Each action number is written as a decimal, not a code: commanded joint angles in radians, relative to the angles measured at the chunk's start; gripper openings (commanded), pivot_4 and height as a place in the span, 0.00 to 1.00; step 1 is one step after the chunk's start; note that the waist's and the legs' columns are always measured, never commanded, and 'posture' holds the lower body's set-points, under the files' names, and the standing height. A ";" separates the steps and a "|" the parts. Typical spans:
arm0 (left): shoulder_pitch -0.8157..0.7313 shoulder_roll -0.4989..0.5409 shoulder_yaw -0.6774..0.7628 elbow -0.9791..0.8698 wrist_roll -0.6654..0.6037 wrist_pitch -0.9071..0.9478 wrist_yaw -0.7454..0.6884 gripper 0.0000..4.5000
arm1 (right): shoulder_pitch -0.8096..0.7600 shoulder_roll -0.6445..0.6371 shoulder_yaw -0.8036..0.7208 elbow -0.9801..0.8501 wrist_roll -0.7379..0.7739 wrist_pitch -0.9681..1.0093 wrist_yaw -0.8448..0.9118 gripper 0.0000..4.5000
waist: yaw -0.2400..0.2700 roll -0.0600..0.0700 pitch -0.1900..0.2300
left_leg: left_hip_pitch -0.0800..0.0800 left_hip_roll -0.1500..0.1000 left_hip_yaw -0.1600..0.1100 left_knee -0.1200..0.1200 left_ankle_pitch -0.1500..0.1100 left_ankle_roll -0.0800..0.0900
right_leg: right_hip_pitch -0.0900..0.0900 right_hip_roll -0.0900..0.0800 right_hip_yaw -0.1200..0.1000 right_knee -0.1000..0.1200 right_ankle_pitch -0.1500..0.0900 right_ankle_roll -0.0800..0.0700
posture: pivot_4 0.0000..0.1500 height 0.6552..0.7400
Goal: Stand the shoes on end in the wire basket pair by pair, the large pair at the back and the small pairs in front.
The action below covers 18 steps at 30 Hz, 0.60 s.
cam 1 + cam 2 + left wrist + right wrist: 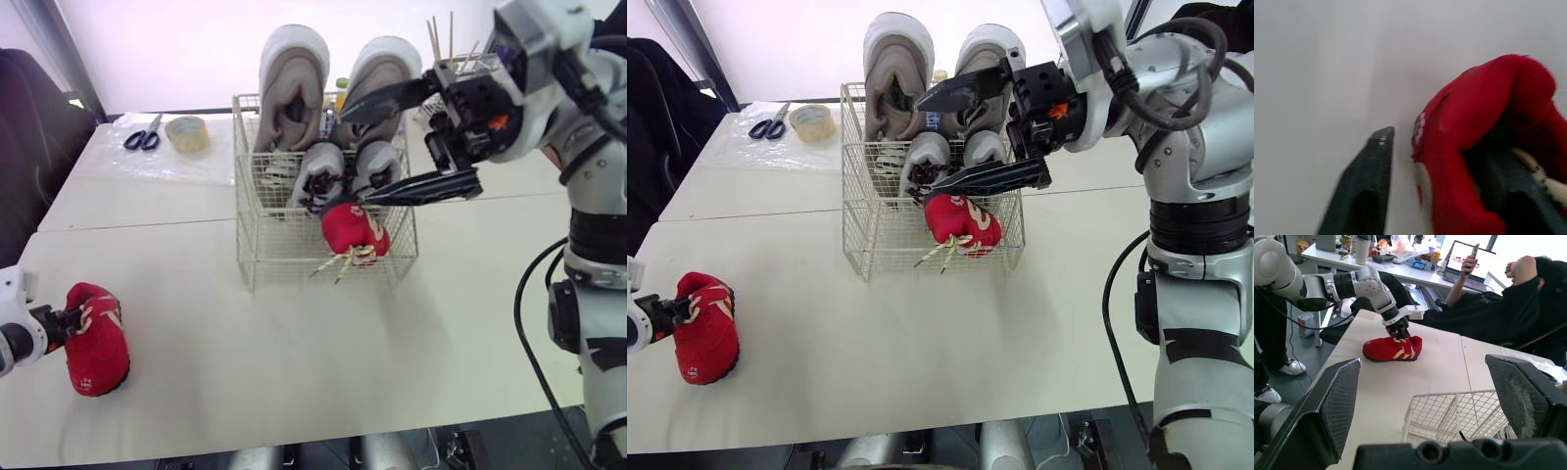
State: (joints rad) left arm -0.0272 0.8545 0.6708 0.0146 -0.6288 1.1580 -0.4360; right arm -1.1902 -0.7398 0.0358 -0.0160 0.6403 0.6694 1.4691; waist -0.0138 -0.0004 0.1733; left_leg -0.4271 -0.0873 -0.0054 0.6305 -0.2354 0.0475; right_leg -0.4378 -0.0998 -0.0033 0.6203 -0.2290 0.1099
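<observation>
PICKUP: left gripper clamping red fabric shoe (on white table) | right gripper splayed above white wire basket | NEXT: lift to basket front.

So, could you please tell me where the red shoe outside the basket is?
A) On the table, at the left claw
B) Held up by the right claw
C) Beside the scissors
A: the red shoe lies on the table with the left claw at its collar.
</observation>
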 commanded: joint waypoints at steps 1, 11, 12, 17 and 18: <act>-0.008 0.006 0.013 -0.008 0.012 0.005 0.007 0.06 | -0.019 -0.021 -0.017 -0.012 -0.004 -0.018 0.001 1.00 | 0.000 0.000 0.000 | 0.000 0.000 0.000 0.000 0.000 0.000 | 0.000 0.000 0.000 0.001 0.000 0.000 | 1.00 1.00; -0.308 -0.068 0.106 -0.343 -0.141 -0.112 0.059 0.01 | -0.032 -0.013 -0.007 0.058 -0.040 -0.067 0.019 1.00 | 0.003 -0.009 -0.001 | -0.001 -0.001 0.000 0.002 0.000 0.000 | 0.002 -0.001 0.000 0.001 0.000 0.000 | 1.00 1.00; -0.365 -0.091 0.103 -0.379 -0.170 -0.142 0.074 0.01 | -0.034 -0.012 -0.006 0.064 -0.042 -0.068 0.018 1.00 | 0.003 -0.009 -0.001 | -0.001 -0.001 0.000 0.002 0.000 0.000 | 0.004 -0.001 0.000 0.001 0.000 0.000 | 1.00 1.00; -0.625 -0.236 -0.005 -0.531 -0.287 -0.237 0.200 0.01 | -0.041 -0.014 0.005 0.080 -0.057 -0.071 0.016 1.00 | 0.003 -0.009 0.000 | -0.001 -0.001 0.000 0.002 0.004 -0.006 | 0.005 0.000 -0.001 0.000 0.000 0.001 | 1.00 1.00; -0.658 -0.272 -0.030 -0.549 -0.300 -0.252 0.229 0.01 | -0.042 -0.014 0.007 0.080 -0.058 -0.070 0.015 1.00 | 0.004 -0.009 0.000 | -0.001 -0.001 0.000 0.003 0.004 -0.006 | 0.005 0.000 -0.001 0.000 0.001 0.001 | 1.00 1.00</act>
State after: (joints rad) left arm -0.6487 0.6023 0.6711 -0.4697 -0.8871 0.9558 -0.2513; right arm -1.1950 -0.7465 0.0540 0.0764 0.5825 0.6061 1.4856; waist -0.0101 -0.0099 0.1729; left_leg -0.4276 -0.0884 -0.0054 0.6332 -0.2313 0.0411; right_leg -0.4326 -0.0996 -0.0045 0.6206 -0.2285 0.1108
